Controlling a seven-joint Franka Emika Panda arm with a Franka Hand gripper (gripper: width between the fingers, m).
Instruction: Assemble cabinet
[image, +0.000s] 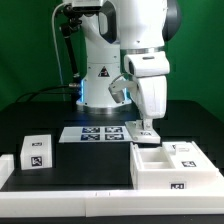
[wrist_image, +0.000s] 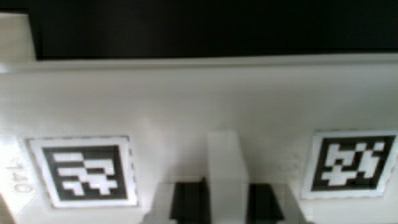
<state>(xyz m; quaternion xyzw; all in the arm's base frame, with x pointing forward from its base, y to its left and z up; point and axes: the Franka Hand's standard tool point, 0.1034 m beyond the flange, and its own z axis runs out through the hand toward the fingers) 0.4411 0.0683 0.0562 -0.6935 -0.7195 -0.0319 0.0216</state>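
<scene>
Straddling a thin ridge (wrist_image: 228, 160) on a separate white panel, the gripper (wrist_image: 228, 203) seems placed to grip it, though whether it is clamped I cannot tell.

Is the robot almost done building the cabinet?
Not yet. Done: the cabinet box stands open-topped. In hand: the gripper is low beside it, a white ridge between its fingers. Left: a tagged white piece lies apart, maybe unfitted.
</scene>
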